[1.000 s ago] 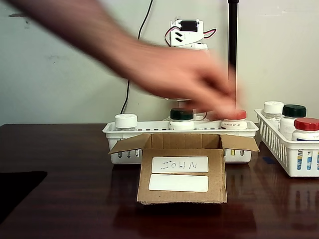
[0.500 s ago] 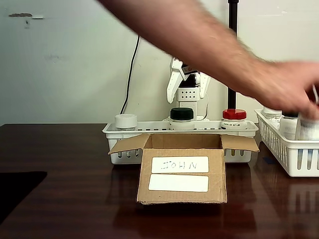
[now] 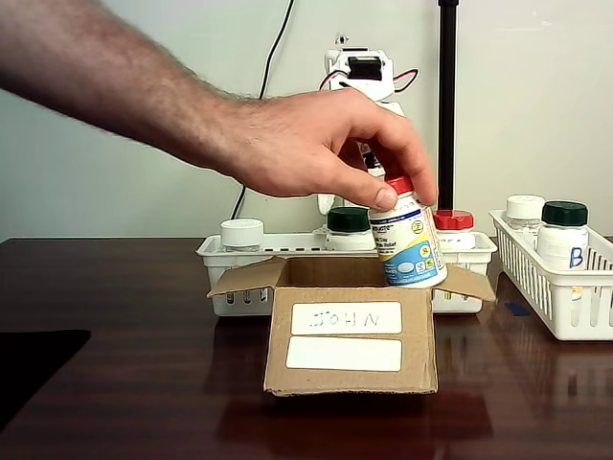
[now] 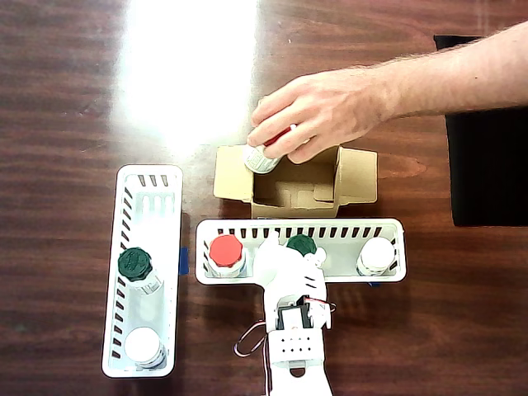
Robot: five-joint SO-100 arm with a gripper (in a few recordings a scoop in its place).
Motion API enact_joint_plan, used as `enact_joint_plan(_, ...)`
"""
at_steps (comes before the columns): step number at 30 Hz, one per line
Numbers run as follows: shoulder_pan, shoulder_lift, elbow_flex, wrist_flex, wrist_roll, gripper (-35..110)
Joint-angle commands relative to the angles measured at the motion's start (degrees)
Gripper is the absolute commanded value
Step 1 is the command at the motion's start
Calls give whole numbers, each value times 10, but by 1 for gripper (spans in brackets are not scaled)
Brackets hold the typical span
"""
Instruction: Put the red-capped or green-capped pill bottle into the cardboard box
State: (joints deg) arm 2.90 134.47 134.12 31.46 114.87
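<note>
Since half a second ago the person's hand [image 3: 306,144] has swung back from the right-hand basket and now holds a red-capped pill bottle [image 3: 408,240] tilted over the right side of the open cardboard box [image 3: 350,331], bottle bottom still just above the rim by the right flap. From the overhead view the same hand [image 4: 322,111] covers most of the bottle [image 4: 262,157], which sits over the box's [image 4: 297,186] left corner in that picture, so sides flip between cameras. Box stands on the dark wood table [image 3: 124,383] with flaps spread and two white labels on the front, the upper one handwritten. Right behind it is a long white slotted basket [image 3: 230,259] with a white-capped bottle [image 3: 241,233], a green-capped bottle [image 3: 349,222] and another red-capped bottle [image 3: 453,225]. The side basket [image 3: 546,287] on the right of the fixed view now has a white-capped one [image 3: 525,211] and a green-capped one [image 3: 563,235]; the red one that stood there a second ago is gone. Robot arm [image 4: 289,313] is moving behind the long basket, its gripper [image 4: 276,264] hanging over it between the red and green caps. The fingers are wide apart.
</note>
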Motion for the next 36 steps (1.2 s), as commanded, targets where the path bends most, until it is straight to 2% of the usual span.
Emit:
enact_joint_plan(1,12,6,14,-21,19,67)
enact_joint_plan(19,38,70,107,-30,41,65)
enact_joint_plan(29,37,56,93,-33,28,15)
enact_joint_plan(32,33,49,83,-33,21,17)
enact_joint_plan(36,31,53,67,-10,18,36)
